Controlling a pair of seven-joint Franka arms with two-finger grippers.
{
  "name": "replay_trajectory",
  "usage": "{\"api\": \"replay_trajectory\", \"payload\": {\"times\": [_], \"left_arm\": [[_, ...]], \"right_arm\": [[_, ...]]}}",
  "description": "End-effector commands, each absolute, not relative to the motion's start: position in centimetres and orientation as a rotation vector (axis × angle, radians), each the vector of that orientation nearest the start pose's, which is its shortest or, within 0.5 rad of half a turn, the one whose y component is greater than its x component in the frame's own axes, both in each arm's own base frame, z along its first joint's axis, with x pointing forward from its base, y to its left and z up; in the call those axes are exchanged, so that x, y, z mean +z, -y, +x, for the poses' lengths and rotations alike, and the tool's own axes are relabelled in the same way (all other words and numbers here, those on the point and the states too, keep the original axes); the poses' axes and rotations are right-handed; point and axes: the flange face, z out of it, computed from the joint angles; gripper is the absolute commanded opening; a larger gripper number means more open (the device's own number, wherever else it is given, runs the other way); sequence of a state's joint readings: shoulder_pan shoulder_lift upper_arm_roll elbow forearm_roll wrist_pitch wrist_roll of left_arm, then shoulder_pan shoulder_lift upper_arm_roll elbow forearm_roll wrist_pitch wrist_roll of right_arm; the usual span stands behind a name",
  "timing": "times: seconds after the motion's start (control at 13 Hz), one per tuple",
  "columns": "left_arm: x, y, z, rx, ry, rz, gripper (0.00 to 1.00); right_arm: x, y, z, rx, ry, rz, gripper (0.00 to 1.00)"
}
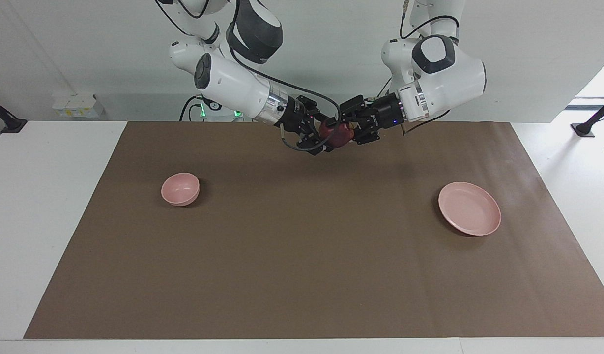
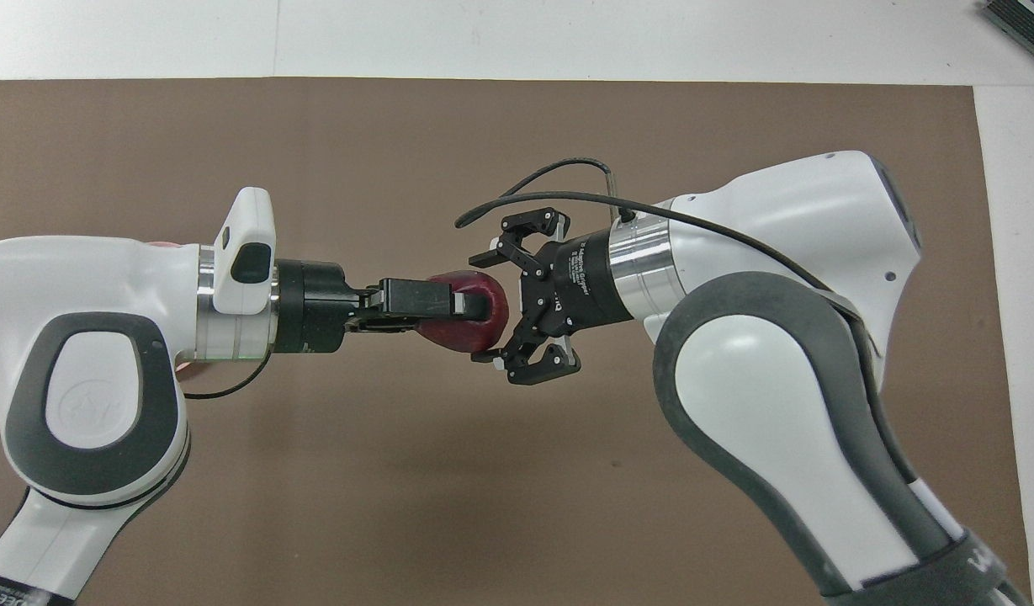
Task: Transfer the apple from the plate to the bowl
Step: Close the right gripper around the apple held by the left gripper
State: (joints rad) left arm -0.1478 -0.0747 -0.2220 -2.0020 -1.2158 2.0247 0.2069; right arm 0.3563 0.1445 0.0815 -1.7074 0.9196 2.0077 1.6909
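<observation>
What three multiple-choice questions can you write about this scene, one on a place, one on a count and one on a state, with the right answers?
1. Where is the apple?
A. on the floor
B. inside a dish
C. in the air between the two grippers

2. How many pink dishes are there?
A. one
B. two
C. three

3. In what state is the right gripper?
A. open
B. shut on the apple
C. shut on nothing

Answers:
1 C: the left gripper is shut on the apple and holds it up, facing the right gripper.
2 B: only the bowl and the plate are pink dishes.
3 A: its fingers are spread on either side of the apple.
</observation>
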Motion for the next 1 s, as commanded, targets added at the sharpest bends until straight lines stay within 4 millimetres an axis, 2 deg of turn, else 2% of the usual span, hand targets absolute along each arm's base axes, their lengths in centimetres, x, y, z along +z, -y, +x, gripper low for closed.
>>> {"api": "replay_trajectory", "payload": {"times": [0.0,0.08,0.15,0.23,0.31,0.69,0.77,0.92], "left_arm": [[53.5,25.5,49.2,-0.004,0.022,2.036,0.0],[53.5,25.5,49.2,-0.007,0.022,2.037,0.0],[53.6,25.6,49.1,-0.004,0.026,2.037,0.0],[53.6,25.6,49.1,-0.005,0.026,2.037,0.0],[53.5,25.6,49.1,-0.007,0.026,2.038,0.0],[54.0,25.7,49.3,-0.042,-0.029,2.036,0.01],[54.2,25.6,49.4,-0.049,-0.061,2.035,0.16],[54.9,24.8,49.7,-0.054,-0.126,2.033,0.54]], "right_arm": [[53.9,-31.6,54.7,0.91,-1.774,-1.657,1.0],[53.9,-31.5,54.8,0.907,-1.774,-1.658,0.59],[53.8,-31.5,54.8,0.903,-1.769,-1.663,0.25],[53.9,-31.5,54.8,0.901,-1.767,-1.664,0.04],[53.8,-31.5,54.8,0.901,-1.766,-1.665,0.0],[53.7,-31.0,55.0,0.894,-1.746,-1.694,0.0],[53.8,-30.7,55.0,0.902,-1.733,-1.715,0.0],[53.8,-29.0,55.4,0.913,-1.722,-1.741,0.0]]}}
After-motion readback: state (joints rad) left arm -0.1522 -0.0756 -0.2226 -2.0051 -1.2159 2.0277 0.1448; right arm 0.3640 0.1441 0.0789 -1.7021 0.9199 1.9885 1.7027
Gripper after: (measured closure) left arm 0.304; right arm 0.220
